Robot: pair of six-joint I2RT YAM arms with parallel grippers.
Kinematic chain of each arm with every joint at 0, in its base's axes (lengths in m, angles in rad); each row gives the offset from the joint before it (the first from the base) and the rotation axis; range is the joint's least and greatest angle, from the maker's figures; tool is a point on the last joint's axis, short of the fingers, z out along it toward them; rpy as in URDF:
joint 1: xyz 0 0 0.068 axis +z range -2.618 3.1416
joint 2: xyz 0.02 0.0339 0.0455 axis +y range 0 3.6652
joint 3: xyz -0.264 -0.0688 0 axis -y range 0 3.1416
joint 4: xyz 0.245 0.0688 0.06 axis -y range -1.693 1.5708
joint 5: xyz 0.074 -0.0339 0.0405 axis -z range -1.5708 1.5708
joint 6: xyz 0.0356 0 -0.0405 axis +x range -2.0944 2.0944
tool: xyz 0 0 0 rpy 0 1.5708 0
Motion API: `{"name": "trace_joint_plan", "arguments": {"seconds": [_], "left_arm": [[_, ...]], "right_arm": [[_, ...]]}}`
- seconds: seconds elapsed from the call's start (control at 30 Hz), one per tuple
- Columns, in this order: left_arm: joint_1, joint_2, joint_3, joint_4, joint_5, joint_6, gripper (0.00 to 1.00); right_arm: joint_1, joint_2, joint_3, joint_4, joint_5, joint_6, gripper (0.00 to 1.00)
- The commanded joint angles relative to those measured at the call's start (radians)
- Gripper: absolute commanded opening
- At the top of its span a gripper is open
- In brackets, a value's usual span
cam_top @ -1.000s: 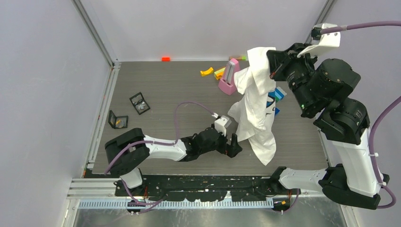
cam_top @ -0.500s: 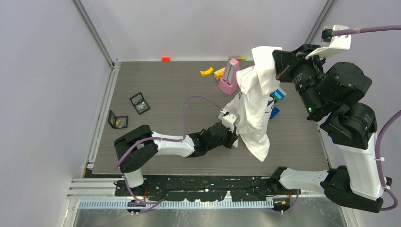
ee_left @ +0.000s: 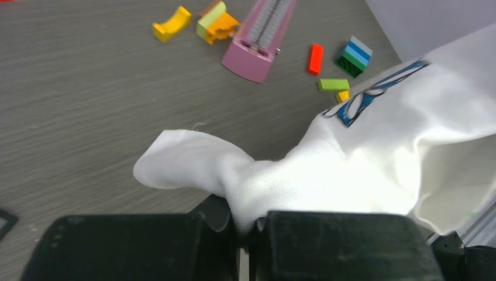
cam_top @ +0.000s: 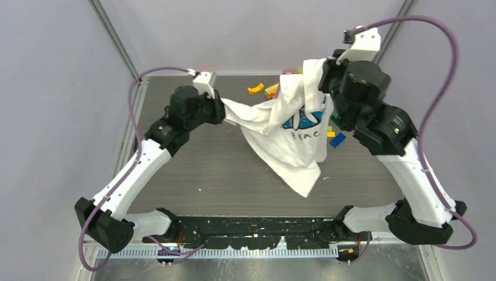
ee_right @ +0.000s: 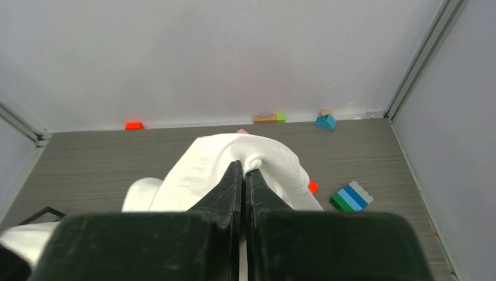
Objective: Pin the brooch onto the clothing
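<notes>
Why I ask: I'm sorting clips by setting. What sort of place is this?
Likely a robot lab test cell: two arms bolted to a table edge, bare grey walls with metal posts closing it in, and toy blocks strewn by the shirt.

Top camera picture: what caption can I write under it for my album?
Left tool and right tool hold the white T-shirt stretched between them over the table.

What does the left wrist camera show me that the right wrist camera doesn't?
Only left wrist: the left gripper shut on a fold of the shirt, the blue print, a yellow block. Only right wrist: the right gripper shut on another fold, the back wall, a red block at its foot. Both: the shirt and the blue-green block.
</notes>
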Motion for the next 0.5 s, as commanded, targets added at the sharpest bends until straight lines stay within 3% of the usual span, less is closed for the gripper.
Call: {"name": "trace_joint_plan", "arguments": {"seconds": [0.0, 0.2, 0.47], "left_arm": [[0.149, -0.052, 0.2, -0.324, 0.151, 0.077, 0.0], [0.216, -0.08, 0.58, -0.559, 0.159, 0.169, 0.0], [0.216, -0.153, 0.825, -0.673, 0.17, 0.189, 0.0]], "right_arm": [[-0.064, 0.049, 0.031, 0.082, -0.049, 0.012, 0.0], [-0.068, 0.05, 0.303, -0.043, -0.284, 0.035, 0.0], [-0.068, -0.079, 0.335, -0.169, -0.577, 0.064, 0.0]]}}
